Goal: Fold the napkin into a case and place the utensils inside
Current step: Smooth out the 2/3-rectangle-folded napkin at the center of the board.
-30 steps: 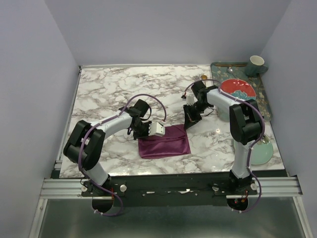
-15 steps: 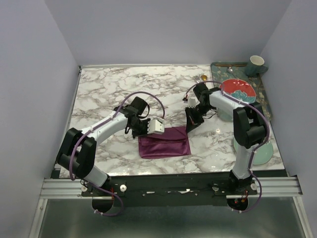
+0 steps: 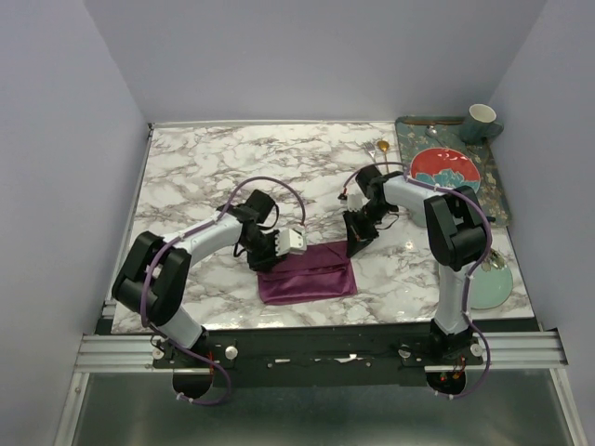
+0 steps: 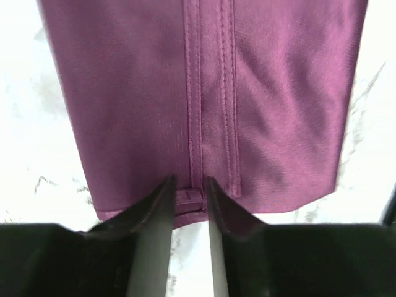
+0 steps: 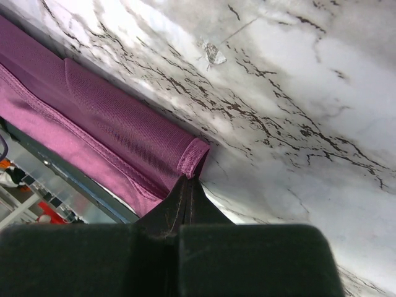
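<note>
The plum-purple napkin (image 3: 311, 277) lies folded as a flat rectangle on the marble near the front. My left gripper (image 3: 271, 260) is low at its left end. In the left wrist view that gripper (image 4: 189, 185) stands open by a narrow gap, with the napkin's (image 4: 260, 93) stitched hem lying between the fingertips. My right gripper (image 3: 354, 246) is at the cloth's far right corner. In the right wrist view it (image 5: 187, 179) is shut, pinching the napkin's (image 5: 111, 117) hemmed corner. A small gold utensil tip (image 3: 380, 146) shows on the marble by the tray; I cannot tell which utensil it is.
A dark patterned tray (image 3: 499, 195) at the back right holds a red plate (image 3: 444, 167) and a green cup (image 3: 482, 119). A pale green plate (image 3: 493, 283) sits at the right front, partly behind the right arm. Walls close in both sides and the back.
The left gripper's jaws have parted from shut and it has shifted slightly toward the front. The right gripper has moved a little lower and nearer, still pinching the cloth.
</note>
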`<move>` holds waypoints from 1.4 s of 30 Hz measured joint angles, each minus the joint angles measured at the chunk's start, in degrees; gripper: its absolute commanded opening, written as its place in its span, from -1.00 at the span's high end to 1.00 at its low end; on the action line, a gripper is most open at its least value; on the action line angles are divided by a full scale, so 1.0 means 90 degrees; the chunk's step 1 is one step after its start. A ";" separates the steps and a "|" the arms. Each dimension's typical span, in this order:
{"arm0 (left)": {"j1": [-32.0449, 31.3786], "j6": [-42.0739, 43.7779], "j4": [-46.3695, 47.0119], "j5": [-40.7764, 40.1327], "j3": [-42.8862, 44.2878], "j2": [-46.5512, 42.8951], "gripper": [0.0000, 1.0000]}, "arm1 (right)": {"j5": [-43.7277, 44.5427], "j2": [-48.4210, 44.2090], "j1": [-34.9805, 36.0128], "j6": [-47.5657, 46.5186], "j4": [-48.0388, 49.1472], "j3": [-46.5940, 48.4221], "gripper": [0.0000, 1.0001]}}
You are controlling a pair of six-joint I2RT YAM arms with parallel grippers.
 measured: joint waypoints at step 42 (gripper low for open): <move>0.1685 -1.1839 0.9797 0.3468 -0.2237 0.2324 0.15 | 0.0027 -0.0078 0.0036 0.0396 0.0219 -0.0206 0.99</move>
